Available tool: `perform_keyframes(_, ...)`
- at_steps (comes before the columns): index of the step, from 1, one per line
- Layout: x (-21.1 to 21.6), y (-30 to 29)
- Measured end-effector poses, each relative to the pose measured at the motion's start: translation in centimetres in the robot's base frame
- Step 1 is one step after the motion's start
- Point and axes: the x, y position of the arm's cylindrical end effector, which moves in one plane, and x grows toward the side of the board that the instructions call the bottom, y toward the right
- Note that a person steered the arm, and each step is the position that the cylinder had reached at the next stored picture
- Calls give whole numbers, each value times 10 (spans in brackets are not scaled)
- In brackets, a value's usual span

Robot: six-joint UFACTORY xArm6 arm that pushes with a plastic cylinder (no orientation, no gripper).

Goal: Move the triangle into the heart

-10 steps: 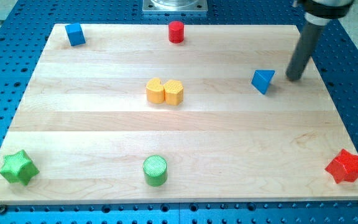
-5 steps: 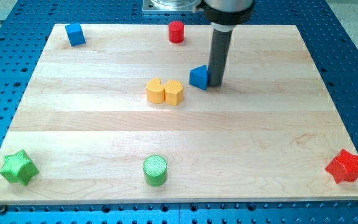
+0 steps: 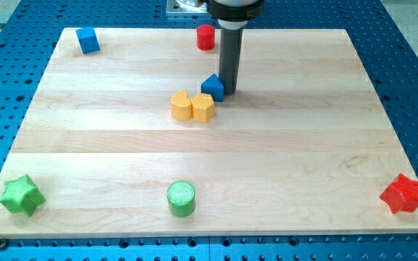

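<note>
My tip (image 3: 229,90), a bare rod with no pincer, touches the light, hard blue triangle (image 3: 212,86) beside the yellow heart (image 3: 182,106); it looks easy to slide.

blue cube (image 3: 88,40), red cylinder (image 3: 206,36), green cylinder (image 3: 181,199)
</note>
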Motion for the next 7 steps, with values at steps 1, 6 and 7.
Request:
perform_keyframes(1,-3,-22)
perform_keyframes(6,-34,-122)
perform_keyframes(7,-34,-208)
